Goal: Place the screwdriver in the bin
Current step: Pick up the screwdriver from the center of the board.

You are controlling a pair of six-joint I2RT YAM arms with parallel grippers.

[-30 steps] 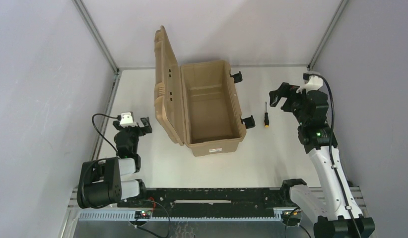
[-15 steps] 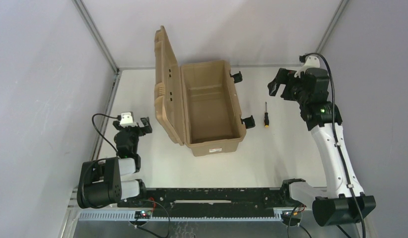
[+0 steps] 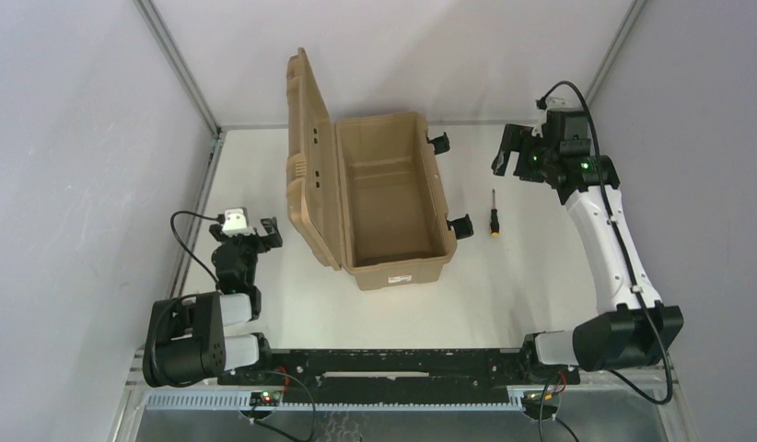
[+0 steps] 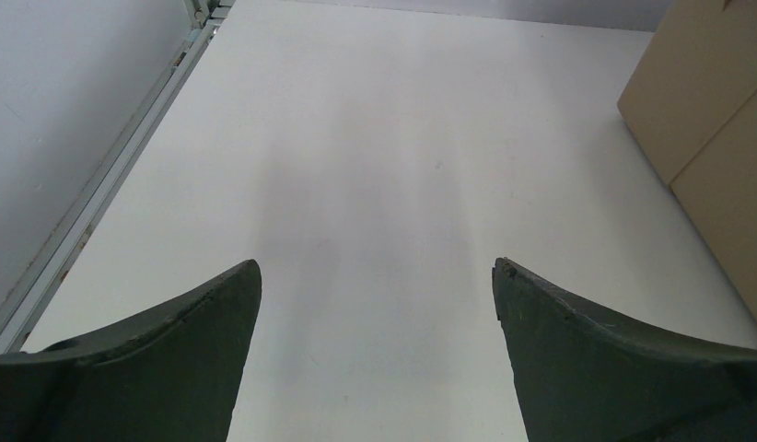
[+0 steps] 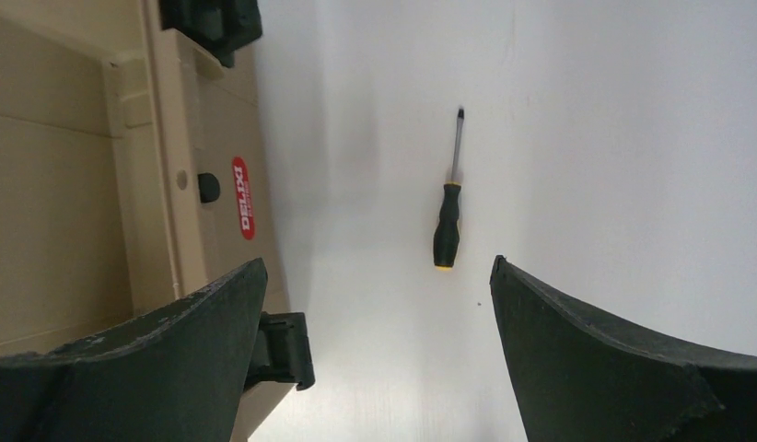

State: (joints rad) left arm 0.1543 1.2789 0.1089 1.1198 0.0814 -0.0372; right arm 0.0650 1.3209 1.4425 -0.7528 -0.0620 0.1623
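The screwdriver (image 3: 493,214), black handle with a yellow butt and thin metal shaft, lies on the white table just right of the bin (image 3: 439,262). The bin is a tan case with its lid (image 3: 306,166) standing open on the left and an empty inside. My right gripper (image 3: 511,155) is open and empty, raised above the table to the right of the bin's far corner. In the right wrist view the screwdriver (image 5: 448,212) lies ahead between the fingers (image 5: 596,359), beside the bin wall (image 5: 209,138). My left gripper (image 3: 257,232) is open and empty, low at the left.
Black latches (image 3: 461,226) (image 3: 437,142) stick out from the bin's right side toward the screwdriver. A metal frame rail (image 3: 195,212) runs along the table's left edge. In the left wrist view the bin's lid (image 4: 716,110) shows at the right.
My right arm has stretched out and its gripper has moved toward the back of the table, slightly left. The screwdriver, the bin and my left arm have not moved.
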